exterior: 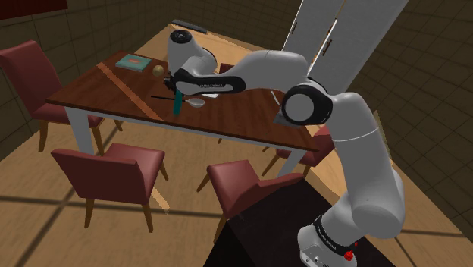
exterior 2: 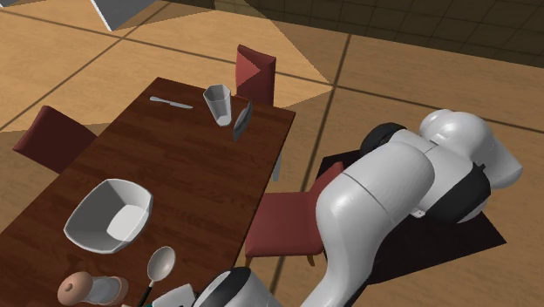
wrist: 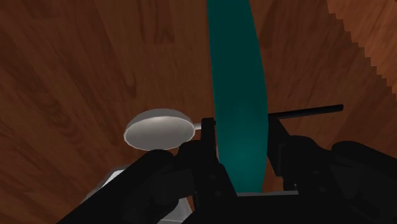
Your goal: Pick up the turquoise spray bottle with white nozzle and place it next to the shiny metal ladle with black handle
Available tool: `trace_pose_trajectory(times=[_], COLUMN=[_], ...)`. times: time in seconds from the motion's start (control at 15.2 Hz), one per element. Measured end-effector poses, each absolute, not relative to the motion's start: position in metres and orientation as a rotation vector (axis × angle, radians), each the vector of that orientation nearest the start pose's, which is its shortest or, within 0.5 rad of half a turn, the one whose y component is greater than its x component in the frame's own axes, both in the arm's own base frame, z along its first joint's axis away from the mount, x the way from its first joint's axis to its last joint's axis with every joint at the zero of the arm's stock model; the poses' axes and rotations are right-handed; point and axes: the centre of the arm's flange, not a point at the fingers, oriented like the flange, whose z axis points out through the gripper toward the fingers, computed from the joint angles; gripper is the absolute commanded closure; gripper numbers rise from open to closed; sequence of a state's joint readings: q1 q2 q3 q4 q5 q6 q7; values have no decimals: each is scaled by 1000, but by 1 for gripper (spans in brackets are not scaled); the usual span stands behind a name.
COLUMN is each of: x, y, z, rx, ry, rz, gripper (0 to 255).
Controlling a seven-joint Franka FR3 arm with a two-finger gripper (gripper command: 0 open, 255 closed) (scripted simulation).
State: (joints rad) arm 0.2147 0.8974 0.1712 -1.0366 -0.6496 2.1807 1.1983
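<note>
Your spray bottle (wrist: 238, 95) is a plain, deep turquoise body, smooth and slightly bulging along its length, with no label you can make out. In the wrist view it runs straight out from between the jaws, which are pinching it from both sides, each black finger (wrist: 207, 149) pressed against its flank. In the shoulder view the bottle (exterior: 176, 104) is upright below the hand, over the middle of the brown wooden tabletop (exterior: 98, 87). You cannot tell whether its base touches the wood.

The ladle (wrist: 159, 129) lies just beside it. Its pale grey bowl sits on one side of the bottle and its thin black handle (wrist: 312, 112) comes out on the other, so the bottle crosses in front of the handle.

The arm (exterior: 250, 76) rises from the stand at the shoulder view's lower right and bends at a dark joint. From there it stretches nearly level, up and to the left over the tabletop, with the wrist turned down so the hand points at the wood.
</note>
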Motion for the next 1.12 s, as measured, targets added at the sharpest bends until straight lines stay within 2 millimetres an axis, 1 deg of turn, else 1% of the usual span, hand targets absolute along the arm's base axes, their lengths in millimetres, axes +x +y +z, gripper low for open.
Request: trace_pose_trajectory(times=[0.26,0.66,0.73,1.12], x=[766,767,767,767], y=[232,232,232,232], z=[317,315,315,315], rx=[-3045,-3044,-3044,-3044], ry=[919,918,918,918], rz=[-806,-806,-806,-807], gripper=[255,255,0,0])
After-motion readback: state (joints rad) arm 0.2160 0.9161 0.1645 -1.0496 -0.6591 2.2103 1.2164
